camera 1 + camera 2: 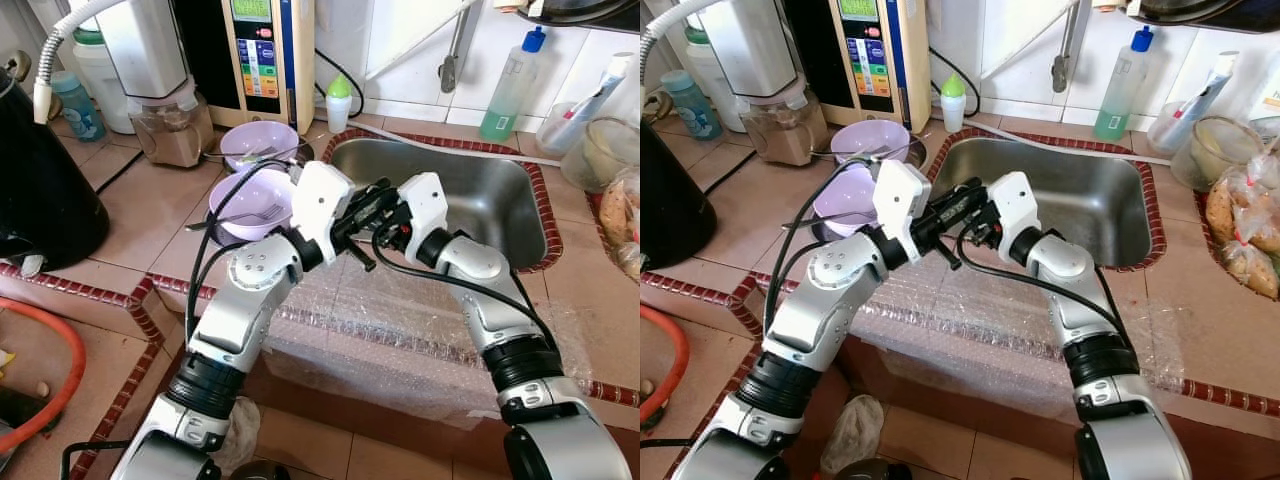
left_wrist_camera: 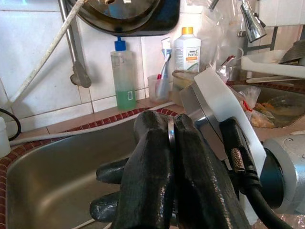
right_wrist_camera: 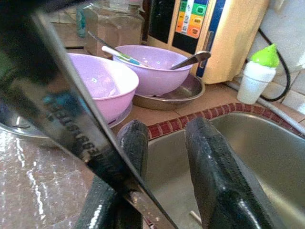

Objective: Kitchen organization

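Note:
Both arms meet above the front left corner of the steel sink (image 1: 490, 200). My left gripper (image 2: 171, 143) is shut on a thin flat metal utensil (image 2: 171, 131), seen edge-on between its fingers. That utensil's engraved handle (image 3: 71, 124) slants past my right gripper (image 3: 167, 148), which is open and faces the left one. One right finger (image 3: 126, 148) lies just behind the metal. In the left eye view the two sets of black fingers overlap near the left gripper (image 1: 368, 228). Two lavender bowls (image 1: 250, 200) (image 1: 258, 145) stand on metal plates left of the sink.
Bubble wrap (image 1: 400, 320) covers the counter's front edge. At the back stand a water machine (image 1: 265, 50), a blender jar (image 1: 165, 125), a small green-capped bottle (image 1: 339, 100) and a green soap bottle (image 1: 510, 90). A black pot (image 1: 40, 190) sits far left, bagged food (image 1: 620, 220) far right.

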Motion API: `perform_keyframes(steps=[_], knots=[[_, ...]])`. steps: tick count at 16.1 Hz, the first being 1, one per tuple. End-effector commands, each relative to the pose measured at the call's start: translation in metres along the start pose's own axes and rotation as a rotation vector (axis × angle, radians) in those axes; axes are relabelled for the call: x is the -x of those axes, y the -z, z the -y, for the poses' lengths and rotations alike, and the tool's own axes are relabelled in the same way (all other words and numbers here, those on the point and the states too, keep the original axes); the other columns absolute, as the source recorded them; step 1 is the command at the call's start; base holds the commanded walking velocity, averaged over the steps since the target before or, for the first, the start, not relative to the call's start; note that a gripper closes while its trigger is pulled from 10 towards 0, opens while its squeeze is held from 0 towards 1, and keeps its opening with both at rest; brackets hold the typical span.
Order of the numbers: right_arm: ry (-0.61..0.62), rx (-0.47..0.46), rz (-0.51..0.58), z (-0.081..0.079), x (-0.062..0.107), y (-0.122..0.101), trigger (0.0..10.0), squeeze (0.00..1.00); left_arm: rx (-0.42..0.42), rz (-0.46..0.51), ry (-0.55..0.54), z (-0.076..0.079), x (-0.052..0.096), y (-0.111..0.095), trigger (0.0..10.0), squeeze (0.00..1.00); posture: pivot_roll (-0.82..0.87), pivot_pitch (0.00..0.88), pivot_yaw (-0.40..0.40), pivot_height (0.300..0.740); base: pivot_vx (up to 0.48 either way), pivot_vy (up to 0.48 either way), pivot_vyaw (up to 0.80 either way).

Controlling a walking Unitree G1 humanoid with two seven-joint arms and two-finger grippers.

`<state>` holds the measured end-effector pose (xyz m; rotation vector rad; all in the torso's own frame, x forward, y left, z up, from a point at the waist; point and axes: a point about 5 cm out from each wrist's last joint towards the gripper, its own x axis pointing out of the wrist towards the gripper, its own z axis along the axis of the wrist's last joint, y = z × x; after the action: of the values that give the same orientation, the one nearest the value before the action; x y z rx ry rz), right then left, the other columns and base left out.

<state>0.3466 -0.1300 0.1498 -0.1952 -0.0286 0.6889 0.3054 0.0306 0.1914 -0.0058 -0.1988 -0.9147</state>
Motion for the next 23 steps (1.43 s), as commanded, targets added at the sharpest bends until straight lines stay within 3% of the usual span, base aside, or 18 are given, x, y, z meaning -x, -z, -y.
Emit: perform_keyframes(steps=[1, 3, 4, 5, 6, 7, 8, 14, 18, 22, 23], knots=[[0.028, -0.018, -0.034, 0.010, 0.009, 0.005, 0.0, 0.00, -0.065, 0.042, -0.031, -0.011, 0.001, -0.013, 2.6, 0.00, -0.07, 0.000, 0.053, 0.740, 0.000, 0.000, 0.00], [0.046, -0.023, -0.035, 0.014, 0.010, 0.004, 0.0, 0.00, -0.073, 0.037, -0.036, -0.012, 0.002, -0.012, 3.6, 0.00, -0.07, 0.000, 0.054, 0.740, 0.000, 0.000, 0.00], [0.060, -0.017, -0.030, 0.017, 0.010, 0.003, 0.0, 0.00, -0.089, 0.029, -0.037, -0.012, 0.003, -0.010, 5.6, 0.00, -0.07, 0.000, 0.054, 0.740, 0.000, 0.000, 0.00], [0.091, -0.006, -0.021, 0.022, 0.010, 0.000, 0.0, 0.00, -0.123, 0.013, -0.041, -0.013, 0.005, -0.007, 10.0, 0.00, -0.07, 0.000, 0.053, 0.740, 0.000, 0.000, 0.00], [0.111, 0.016, -0.018, 0.025, 0.009, -0.002, 0.0, 0.00, -0.156, 0.005, -0.073, -0.016, 0.006, -0.006, 10.0, 0.00, -0.07, 0.000, 0.052, 0.740, 0.000, 0.000, 0.00], [0.125, 0.035, -0.015, 0.027, 0.008, -0.003, 0.0, 0.00, -0.157, 0.005, -0.100, -0.019, 0.008, -0.006, 10.0, 0.13, -0.06, 0.000, 0.053, 0.740, 0.000, 0.000, 0.00], [0.140, 0.052, -0.016, 0.029, 0.005, -0.004, 0.0, 0.00, -0.152, 0.006, -0.101, -0.020, 0.009, -0.007, 10.0, 1.00, -0.06, 0.000, 0.051, 0.740, 0.000, 0.000, 0.00], [0.228, 0.085, -0.066, 0.034, -0.017, 0.002, 0.0, 0.00, -0.221, 0.036, -0.169, -0.023, 0.025, -0.011, 10.0, 1.00, 0.00, 0.000, 0.039, 0.740, 0.000, 0.000, 0.00], [0.339, 0.127, -0.142, 0.041, -0.016, 0.015, 0.0, 0.00, -0.275, 0.036, -0.283, -0.025, 0.057, -0.009, 10.0, 1.00, 0.05, 0.000, 0.028, 0.740, 0.000, 0.000, 0.00], [0.428, 0.058, -0.220, 0.040, -0.011, 0.034, 0.0, 0.00, -0.316, 0.037, -0.484, -0.031, 0.092, -0.011, 10.0, 1.00, 0.09, 0.000, 0.019, 0.740, 0.000, 0.000, 0.00], [0.437, 0.031, -0.221, 0.039, -0.010, 0.037, 4.5, 0.00, -0.315, 0.046, -0.546, -0.034, 0.098, -0.012, 10.0, 1.00, 0.09, 0.000, 0.015, 0.740, 0.000, 0.000, 0.00]])
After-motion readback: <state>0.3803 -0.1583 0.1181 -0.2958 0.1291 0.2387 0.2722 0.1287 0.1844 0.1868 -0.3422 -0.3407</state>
